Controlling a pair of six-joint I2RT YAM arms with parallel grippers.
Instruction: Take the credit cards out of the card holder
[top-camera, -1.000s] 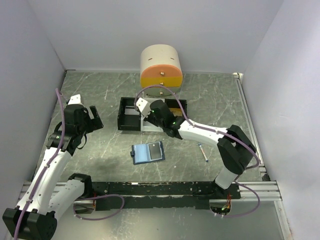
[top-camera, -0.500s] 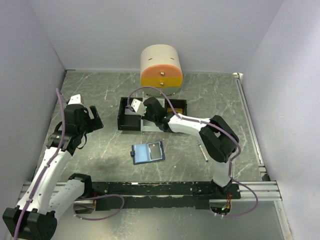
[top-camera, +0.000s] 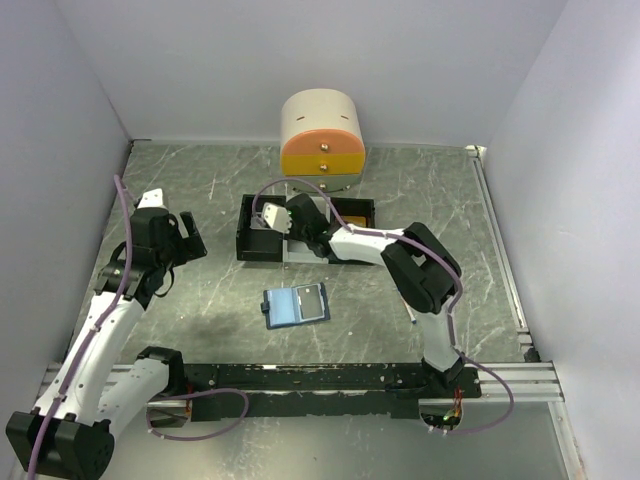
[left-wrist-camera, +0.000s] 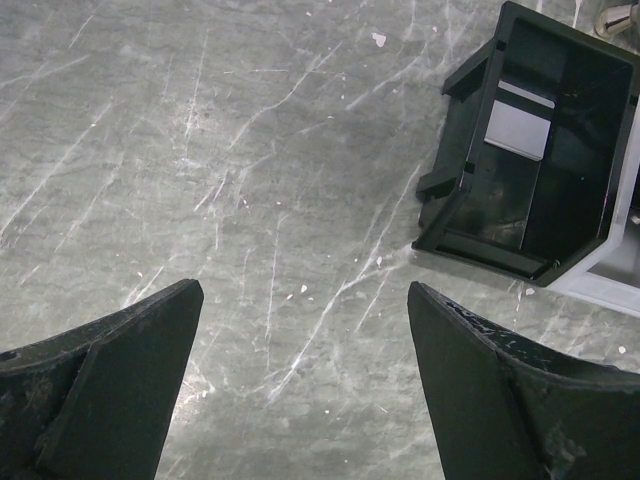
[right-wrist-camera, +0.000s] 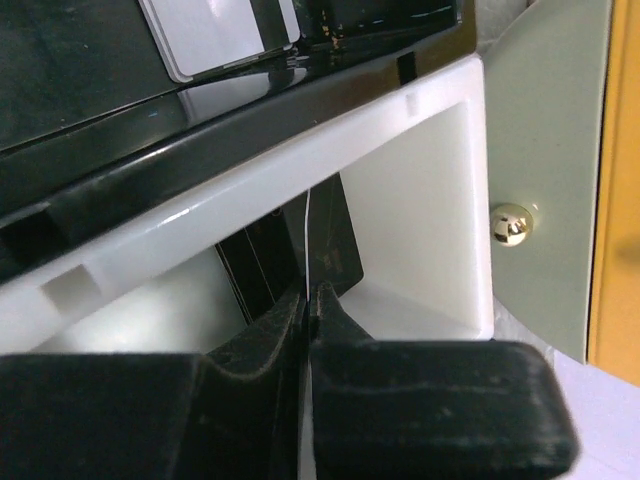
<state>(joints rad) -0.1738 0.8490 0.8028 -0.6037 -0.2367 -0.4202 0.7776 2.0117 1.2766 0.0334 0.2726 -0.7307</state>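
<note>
The card holder (top-camera: 297, 304) lies open and flat near the middle of the desk (top-camera: 200, 190), a little nearer the near edge than the far one. Its light blue inside faces up. The dark clasp tab sticks out on the side toward the left edge, and a dark rectangle sits in the half toward the right edge.

Neither gripper touches it. The right gripper (right-wrist-camera: 305, 295) is beyond the holder toward the far edge, lowered into the black-and-white tray (top-camera: 243, 228). Its fingers (right-wrist-camera: 250, 350) are pressed together on a thin dark credit card (right-wrist-camera: 332, 245). The wrist view shows this card almost edge-on, as a pale line rising from the fingertips inside the tray's white compartment. A second, grey-white card (left-wrist-camera: 520, 125) lies flat on the floor of the black compartment at the tray's left end.

The left gripper (left-wrist-camera: 305, 290) hangs over bare desk toward the left edge, well apart from the holder. Its jaws are spread wide with nothing between them, and the corner of the tray's black compartment lies just ahead of it.

Behind the tray, against the far edge, stands a rounded cream box with orange drawer fronts (top-camera: 322, 135). One brass knob (right-wrist-camera: 512, 225) shows beside the tray's white wall in the right wrist view.
</note>
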